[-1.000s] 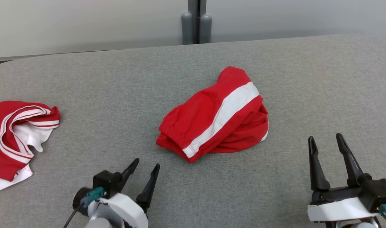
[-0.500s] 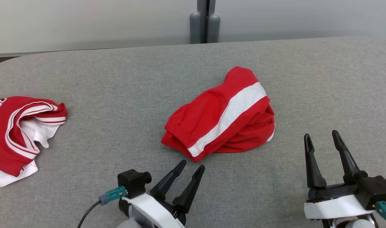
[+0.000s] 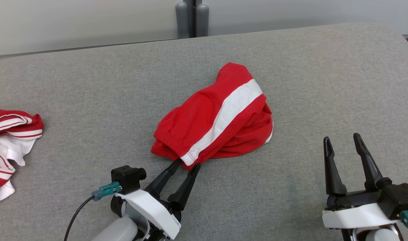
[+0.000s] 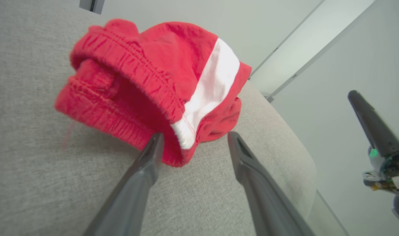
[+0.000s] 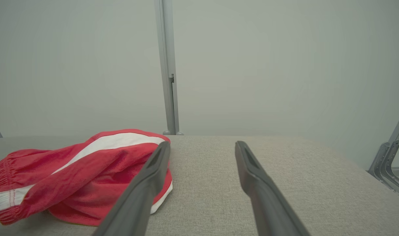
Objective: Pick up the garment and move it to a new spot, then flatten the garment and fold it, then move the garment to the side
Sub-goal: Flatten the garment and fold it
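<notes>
My left pincer (image 3: 187, 163) stands wide open with nothing in it, its two dark fingers low over the tabletop (image 3: 90, 83) and pointing at the near corner of the red shorts (image 3: 220, 117). In the left wrist view that corner, where the white stripe (image 4: 212, 75) meets the gathered waistband (image 4: 130, 65), sits right between my fingertips, and the left finger's tip is at the very edge of the cloth; I cannot tell whether it touches. The shorts lie crumpled in a loose heap near the middle of the grey tabletop, the waistband end towards me and the rest bunched up behind it. My right pincer (image 3: 342, 137) is also wide open and empty, off to the right of the heap and apart from it, fingers pointing away from me. A red-and-white jersey (image 3: 9, 134) lies well away at the left edge and is no part of this reach. I judge I am at the very start: the pick-up, with the grasp not yet made. Next I need to push a little deeper so both layers of the corner sit between the fingers, close firmly, then lift; too shallow a bite could let the fabric slide out.
</notes>
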Tool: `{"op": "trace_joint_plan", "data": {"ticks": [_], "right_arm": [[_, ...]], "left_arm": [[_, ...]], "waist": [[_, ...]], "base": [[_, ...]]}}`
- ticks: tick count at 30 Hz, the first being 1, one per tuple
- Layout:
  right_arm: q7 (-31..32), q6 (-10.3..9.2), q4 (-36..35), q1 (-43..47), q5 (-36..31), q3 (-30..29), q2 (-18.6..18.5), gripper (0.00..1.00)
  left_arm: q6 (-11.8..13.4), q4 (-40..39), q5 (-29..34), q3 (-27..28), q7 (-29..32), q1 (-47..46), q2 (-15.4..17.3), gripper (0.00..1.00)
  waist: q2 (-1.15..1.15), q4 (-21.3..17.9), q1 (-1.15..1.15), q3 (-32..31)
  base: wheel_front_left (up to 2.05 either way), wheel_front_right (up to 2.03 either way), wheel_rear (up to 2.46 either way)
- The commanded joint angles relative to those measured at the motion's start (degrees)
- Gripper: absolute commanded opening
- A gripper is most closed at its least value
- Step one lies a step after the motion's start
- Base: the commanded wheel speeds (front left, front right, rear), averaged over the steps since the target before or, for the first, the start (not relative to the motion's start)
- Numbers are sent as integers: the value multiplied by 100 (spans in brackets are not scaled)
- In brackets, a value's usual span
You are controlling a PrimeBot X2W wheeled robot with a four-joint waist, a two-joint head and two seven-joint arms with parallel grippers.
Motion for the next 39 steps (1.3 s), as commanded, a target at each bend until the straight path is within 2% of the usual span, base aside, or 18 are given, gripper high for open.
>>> {"op": "trace_joint_plan", "data": {"ticks": [1, 3, 4, 6, 14, 19, 26, 29, 35, 39], "right_arm": [[-2, -1, -32, -57, 54, 4, -17, 100], [-2, -1, -44, -55, 41, -8, -16, 100], [-2, -1, -50, -50, 33, -18, -17, 100], [-2, -1, -59, -27, 5, -45, -16, 100], [-2, -1, -55, 24, -27, -88, -17, 100], [-2, -1, -67, 73, -19, -66, -17, 100], [-2, -3, 30, 255, 164, 309, -146, 100], [-2, -1, 102, 298, 467, 607, -253, 100], [-2, -1, 198, -42, 1329, 1001, -706, 100], [31, -1, 716, -587, 2275, 1645, -1266, 100]], "left_arm": [[-1, 46, -64, -39, -41, -114, 60, 100], [-1, 44, -116, -85, -56, -157, 82, 98], [-1, 20, -130, -104, -62, -179, 92, 49], [-1, -31, -202, -129, -71, -192, 104, 0], [-1, -270, -224, -91, -74, -51, 234, 0], [-1, -370, -80, 76, -75, 122, 424, 0], [-1, -509, 196, 482, -76, 637, 1031, 0], [-1, -598, 135, 480, -76, 801, 1342, 0], [0, -678, -37, 259, -76, 896, 1948, 0], [0, -446, -48, 270, -76, 796, 2168, 0]], "waist": [[0, -69, 0, 18], [0, -89, 0, 19], [0, -92, 0, 18], [0, -84, 0, 14], [0, 98, 0, -38], [0, 299, 0, -99], [0, 759, 0, -173], [0, 891, 0, -181], [0, 1113, 0, -42], [0, 1223, 0, 19]], "base": [[0, 0, 0], [0, 0, 0], [0, 0, 0], [0, 0, 0], [0, 0, 0], [0, 0, 0], [0, 0, 0], [0, 0, 0], [0, 0, 0], [0, 0, 0]]}}
